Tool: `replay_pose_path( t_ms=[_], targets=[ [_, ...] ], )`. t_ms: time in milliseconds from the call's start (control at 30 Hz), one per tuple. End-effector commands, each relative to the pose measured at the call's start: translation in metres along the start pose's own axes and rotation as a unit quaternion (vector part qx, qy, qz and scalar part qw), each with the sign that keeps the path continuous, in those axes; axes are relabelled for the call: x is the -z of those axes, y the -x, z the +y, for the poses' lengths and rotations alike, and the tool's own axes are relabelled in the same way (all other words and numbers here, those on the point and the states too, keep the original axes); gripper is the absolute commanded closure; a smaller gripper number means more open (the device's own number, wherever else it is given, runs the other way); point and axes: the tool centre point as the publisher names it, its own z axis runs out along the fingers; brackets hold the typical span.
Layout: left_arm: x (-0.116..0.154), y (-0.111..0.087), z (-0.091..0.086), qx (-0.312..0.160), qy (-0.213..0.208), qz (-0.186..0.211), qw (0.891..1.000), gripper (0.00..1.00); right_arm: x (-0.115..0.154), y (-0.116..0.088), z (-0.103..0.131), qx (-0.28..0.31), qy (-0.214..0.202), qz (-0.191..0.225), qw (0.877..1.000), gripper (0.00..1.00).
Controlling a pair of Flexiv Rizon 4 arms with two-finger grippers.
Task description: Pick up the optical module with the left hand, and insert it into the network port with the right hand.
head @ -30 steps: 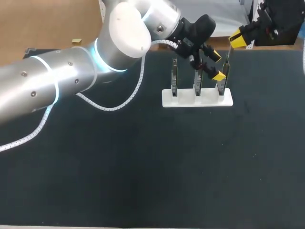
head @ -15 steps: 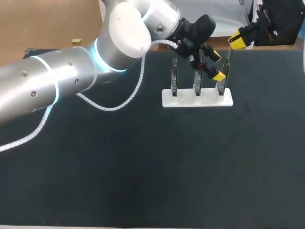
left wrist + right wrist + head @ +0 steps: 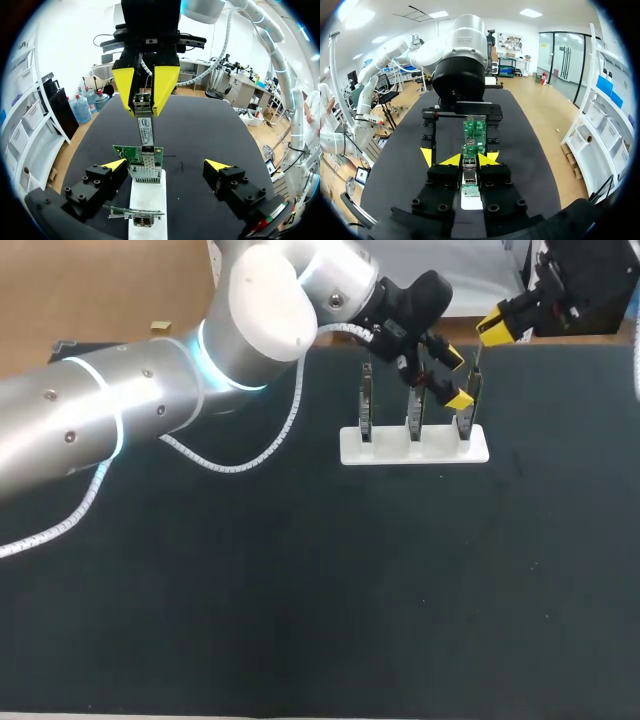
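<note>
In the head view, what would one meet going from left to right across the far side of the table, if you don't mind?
left arm → leftmost network card → left hand → right hand

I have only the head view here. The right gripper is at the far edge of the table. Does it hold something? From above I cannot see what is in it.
Observer: Yes. The left wrist view shows the right gripper shut on the optical module, which hangs straight down from it.
Operator: Where is the lower end of the module?
Observer: It meets the top edge of the green network card, which stands upright in the white holder. I cannot tell how deep it has gone in.
Operator: Does the left gripper clamp this card?
Observer: No. The left gripper is open, and the card stands inside it, not clamped.
</note>
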Motion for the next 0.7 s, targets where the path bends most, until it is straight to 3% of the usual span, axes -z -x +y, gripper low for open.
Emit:
replay_pose_path(
  t_ms=[33, 700],
  targets=[
    [-0.0003, 0.0013, 0.0019, 0.001, -0.002, 0.003, 1.0, 0.0, -0.0015, 0.0002, 0.0011, -0.001, -0.001, 0.001, 1.0, 1.0],
    [-0.0003, 0.0013, 0.0019, 0.001, -0.002, 0.003, 1.0, 0.0, -0.0078, -0.0045, -0.0009, -0.003, 0.008, 0.008, 1.0, 1.0]
  ],
)
